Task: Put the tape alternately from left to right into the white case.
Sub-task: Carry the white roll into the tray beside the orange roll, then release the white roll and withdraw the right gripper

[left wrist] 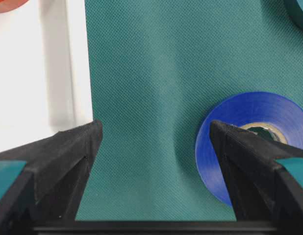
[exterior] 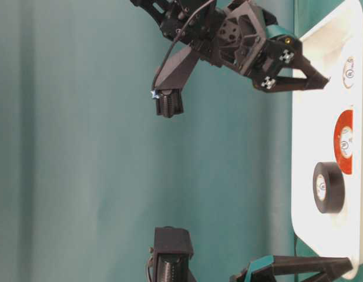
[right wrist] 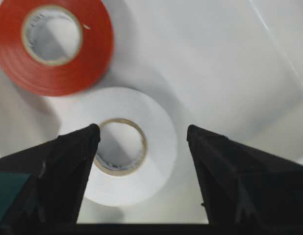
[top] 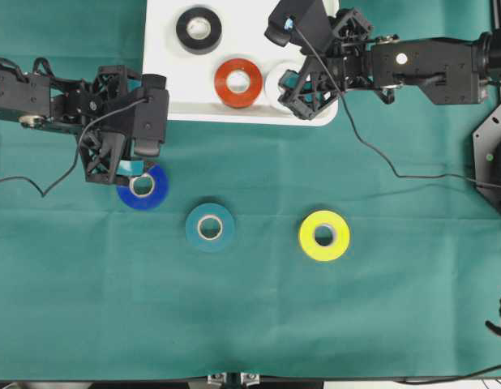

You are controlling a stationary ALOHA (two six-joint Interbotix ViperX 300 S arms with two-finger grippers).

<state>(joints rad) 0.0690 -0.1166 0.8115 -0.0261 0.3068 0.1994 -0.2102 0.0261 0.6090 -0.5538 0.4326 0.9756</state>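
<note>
White tape roll [right wrist: 124, 147] down in shallow white plastic case [top: 161, 73]; right end effector [right wrist: 141, 134] spread.
Next: lower spread left end effector [left wrist: 154, 129] squarely over blue tape roll [top: 143, 186] at 3 o'clock, then pinch.

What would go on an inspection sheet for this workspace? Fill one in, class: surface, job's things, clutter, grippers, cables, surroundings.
Surface: green cloth covering the table.
Job's things: white case holds the black roll, red roll and white roll; blue roll, teal roll and yellow roll lie on the cloth.
Clutter: nothing seen.
Grippers: left gripper open, over the blue roll; right gripper open, over the white roll.
Cables: black cable trailing from each arm across the cloth.
Surroundings: black frame at the right edge.
</note>
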